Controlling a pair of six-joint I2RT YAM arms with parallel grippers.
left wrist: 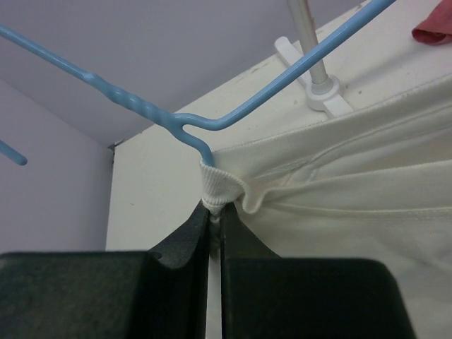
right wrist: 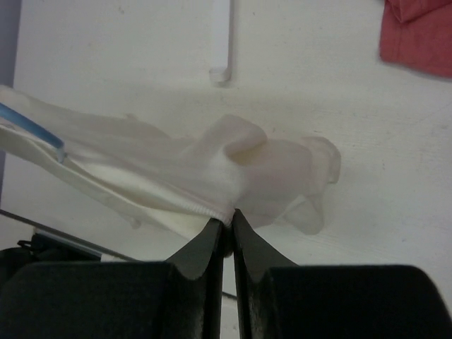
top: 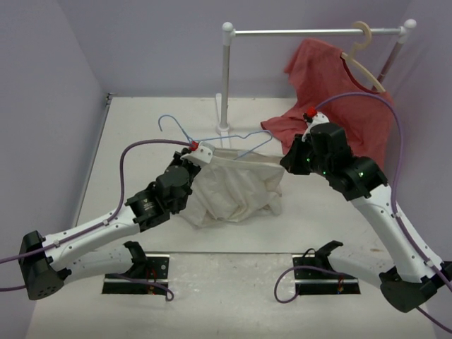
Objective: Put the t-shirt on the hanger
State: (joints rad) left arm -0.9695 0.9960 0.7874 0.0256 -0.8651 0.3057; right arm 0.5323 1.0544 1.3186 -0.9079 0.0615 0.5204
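The cream-white t-shirt (top: 236, 185) hangs stretched between my two grippers above the table. The light-blue wire hanger (top: 212, 138) lies across its top edge, hook to the left, one arm running into the shirt. My left gripper (top: 200, 150) is shut on the ribbed collar (left wrist: 216, 185), right beside the hanger's neck (left wrist: 185, 127). My right gripper (top: 288, 161) is shut on the shirt's edge (right wrist: 219, 201); a piece of the blue hanger (right wrist: 32, 127) shows inside the cloth at the left of the right wrist view.
A white clothes rail (top: 227, 74) stands at the back, its foot (left wrist: 321, 92) just behind the shirt. A red t-shirt (top: 339, 92) hangs on a beige hanger (top: 364, 63) at the rail's right end and trails onto the table. Purple walls close the left and back.
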